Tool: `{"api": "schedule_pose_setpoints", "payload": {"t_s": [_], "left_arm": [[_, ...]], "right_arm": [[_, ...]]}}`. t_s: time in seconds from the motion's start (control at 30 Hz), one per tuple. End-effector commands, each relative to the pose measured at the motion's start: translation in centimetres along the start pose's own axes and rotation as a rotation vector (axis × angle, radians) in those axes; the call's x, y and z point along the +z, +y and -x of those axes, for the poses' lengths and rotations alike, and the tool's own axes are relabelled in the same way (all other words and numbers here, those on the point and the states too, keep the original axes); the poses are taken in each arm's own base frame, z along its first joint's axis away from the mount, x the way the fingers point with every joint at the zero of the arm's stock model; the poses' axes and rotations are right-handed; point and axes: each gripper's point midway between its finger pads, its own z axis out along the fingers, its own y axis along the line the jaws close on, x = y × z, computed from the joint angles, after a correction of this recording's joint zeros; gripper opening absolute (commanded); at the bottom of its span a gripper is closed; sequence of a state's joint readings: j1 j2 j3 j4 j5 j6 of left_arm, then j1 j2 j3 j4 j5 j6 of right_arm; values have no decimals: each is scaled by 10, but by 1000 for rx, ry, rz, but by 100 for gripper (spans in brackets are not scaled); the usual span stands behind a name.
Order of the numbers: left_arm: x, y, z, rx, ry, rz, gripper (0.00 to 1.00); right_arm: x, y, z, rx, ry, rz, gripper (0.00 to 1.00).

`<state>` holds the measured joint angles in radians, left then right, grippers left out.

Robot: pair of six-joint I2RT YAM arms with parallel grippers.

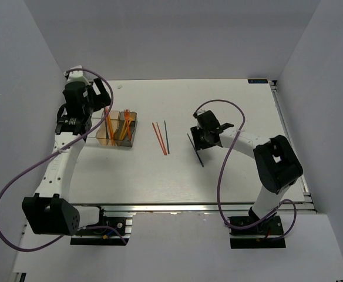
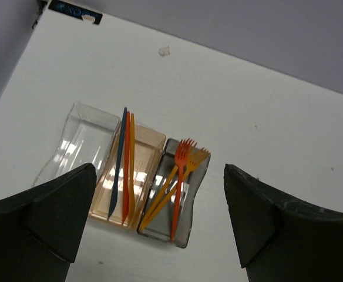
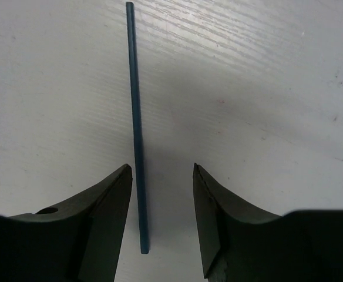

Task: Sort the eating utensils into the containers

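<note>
Right now, straddling a thin dark blue stick [image 3: 137,117] with the right fingers [image 3: 101,229]: part spread, one on each side, not pinching anything as yet, almost brushing the stick on one side and clear of it on the other. Lying flat on the bench [image 1: 160,176], right of middle, well apart from the row of bins [image 1: 133,134] at the far left. Probably near weightless, stiff enough to lift whole yet springy, and slick plastic, so likely to skid or flick away under an off-centre squeeze. Hard to get under as well, hugging the bench so closely. Best taken across its narrow width, tips right down at the surface; set at present near one end rather than mid-length, so perhaps prone to droop or swing once raised. Right arm reaching in from the near right, elbow bent, wrist turned steeply down over the stick. Left arm stretched up the left side, wrist pitched down above the bins, left fingers [image 2: 48,217] spread wide and holding nothing. Below them a clear bin [image 2: 71,141], a tan bin [image 2: 151,161] with blue, red and orange pieces [image 2: 126,164], and a dark bin [image 2: 202,176] with orange and red forks [image 2: 182,170]. Also loose mid-bench: two reddish sticks [image 1: 158,138] and one dark stick [image 1: 167,136], just beside each other.
</note>
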<state>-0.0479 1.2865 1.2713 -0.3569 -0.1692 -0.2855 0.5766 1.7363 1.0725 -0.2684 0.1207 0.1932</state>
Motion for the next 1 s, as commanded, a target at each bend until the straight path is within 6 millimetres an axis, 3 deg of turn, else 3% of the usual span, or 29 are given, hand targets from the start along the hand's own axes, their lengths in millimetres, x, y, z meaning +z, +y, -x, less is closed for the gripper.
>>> {"api": "schedule_pose_setpoints", "payload": {"t_s": [0.0,0.23,0.33,0.47,0.53,0.57,0.63,0.67,0.73,0.77,0.83,0.87,0.97], "left_arm": [[-3,3,-51,12,147,-27,98],[-5,-3,-68,-8,190,-70,98],[-7,-6,-75,-25,208,-88,98],[-10,-15,-92,-85,260,-134,98],[-12,-19,-113,-111,311,-167,98],[-13,-24,-118,-133,319,-178,98],[-18,-29,-138,-159,351,-201,98],[-23,-51,-140,-189,350,-274,98],[-33,-72,-156,-224,373,-344,98],[-42,-100,-156,-221,364,-443,98],[-54,-126,-164,-275,384,-538,98],[-65,-152,-157,-293,360,-650,98],[-76,-181,-159,-341,366,-741,98]], "right_arm": [[-5,10,7,-41,7,18,51],[8,15,-31,-45,109,11,42],[13,13,-49,-46,154,0,22],[17,15,-64,-50,194,-2,14],[17,16,-64,-44,195,0,9],[17,17,-62,-43,190,2,0],[15,24,-54,-33,170,34,0],[13,29,-49,-25,152,60,0],[3,44,-27,16,67,134,0],[-2,48,-19,32,33,151,0],[-22,66,10,65,-76,252,0],[-28,72,17,100,-101,280,0],[-58,96,44,161,-206,426,0]]}}
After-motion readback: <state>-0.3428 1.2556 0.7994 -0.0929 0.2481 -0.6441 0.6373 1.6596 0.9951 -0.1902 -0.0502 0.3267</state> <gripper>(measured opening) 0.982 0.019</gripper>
